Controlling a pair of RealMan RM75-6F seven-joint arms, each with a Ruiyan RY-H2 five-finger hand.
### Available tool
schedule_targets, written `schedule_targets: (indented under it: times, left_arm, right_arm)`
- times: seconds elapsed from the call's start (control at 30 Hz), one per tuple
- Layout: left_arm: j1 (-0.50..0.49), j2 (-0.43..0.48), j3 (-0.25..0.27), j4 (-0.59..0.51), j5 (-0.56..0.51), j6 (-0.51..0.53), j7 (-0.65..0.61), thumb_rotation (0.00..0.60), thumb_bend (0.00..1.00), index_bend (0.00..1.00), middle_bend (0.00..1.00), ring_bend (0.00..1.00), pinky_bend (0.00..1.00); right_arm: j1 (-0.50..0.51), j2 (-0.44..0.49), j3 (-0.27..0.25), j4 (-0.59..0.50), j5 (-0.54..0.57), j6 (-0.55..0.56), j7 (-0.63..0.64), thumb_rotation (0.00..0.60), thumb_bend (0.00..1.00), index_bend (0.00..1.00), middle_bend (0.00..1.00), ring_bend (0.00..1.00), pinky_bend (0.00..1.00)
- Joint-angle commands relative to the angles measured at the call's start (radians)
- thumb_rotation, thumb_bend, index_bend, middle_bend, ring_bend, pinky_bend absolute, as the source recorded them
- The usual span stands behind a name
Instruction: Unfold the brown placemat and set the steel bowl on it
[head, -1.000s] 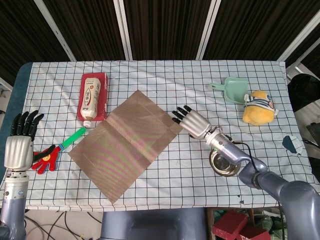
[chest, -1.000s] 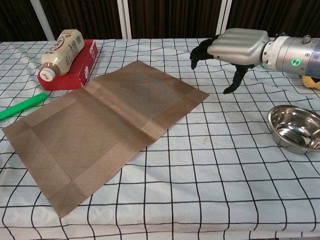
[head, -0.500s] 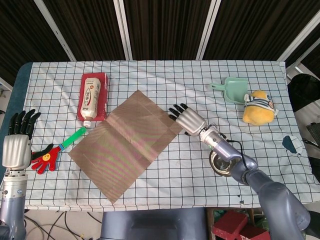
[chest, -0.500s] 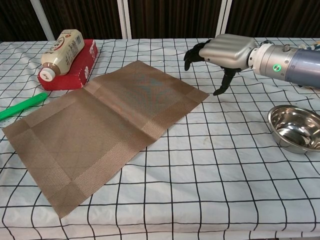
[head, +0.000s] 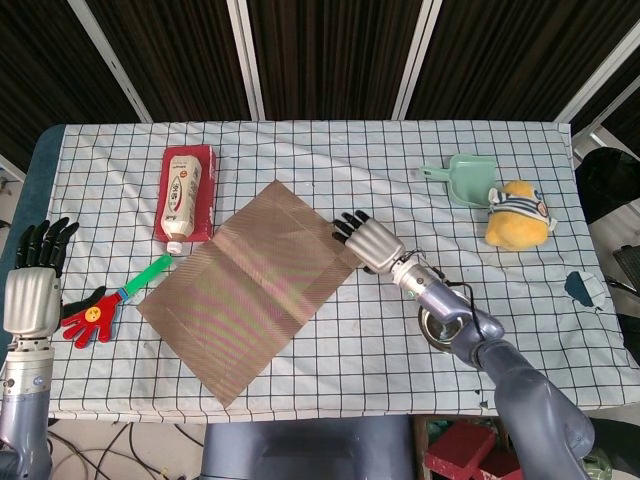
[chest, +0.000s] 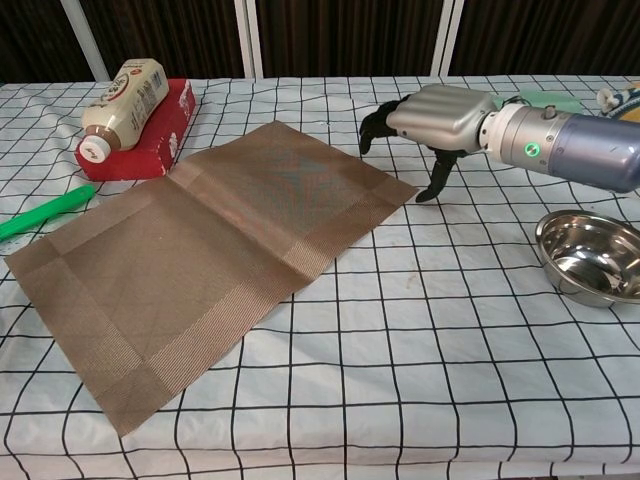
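The brown placemat (head: 250, 285) (chest: 205, 250) lies spread flat on the checked cloth, with a crease across its middle. My right hand (head: 363, 240) (chest: 428, 117) hovers palm down over the mat's right corner, fingers apart, holding nothing. The steel bowl (chest: 592, 256) (head: 441, 330) sits upright and empty on the cloth to the right of the mat, partly hidden under my right forearm in the head view. My left hand (head: 35, 282) stays at the table's left edge, fingers spread, holding nothing.
A white bottle (head: 182, 200) lies on a red box (head: 202, 160) behind the mat's left end. A green-handled clapper toy (head: 110, 305) lies left of the mat. A teal dustpan (head: 460, 180) and a yellow plush toy (head: 517, 216) sit far right.
My right hand has moved left and lower, from beside the mat's right corner to just over it. The mat, the bowl and my left hand have not moved.
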Motion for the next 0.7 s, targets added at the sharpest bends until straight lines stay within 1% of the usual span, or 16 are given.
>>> schedule_targets:
  times: [0.03,0.2,0.7]
  left_arm:
    - [0.0,0.001,0.0,-0.001,0.001,-0.001,-0.002,0.6,0.06,0.11,0.07,0.0,0.0]
    - [0.0,0.003,-0.001,-0.005,0.001,0.0,-0.007,0.6,0.06,0.11,0.07,0.0,0.0]
    - [0.001,0.006,-0.008,-0.014,-0.016,-0.012,-0.015,0.6,0.06,0.11,0.07,0.0,0.0]
  right_arm:
    - [0.003,-0.014,-0.011,0.025,-0.002,-0.01,0.009,0.6,0.0,0.25,0.12,0.1,0.2]
    - [0.003,-0.033,-0.027,0.062,-0.006,-0.016,0.03,0.6,0.0,0.25,0.12,0.11,0.2]
    - [0.002,-0.079,-0.035,0.119,0.01,-0.021,0.077,0.6,0.0,0.25,0.12,0.1,0.2]
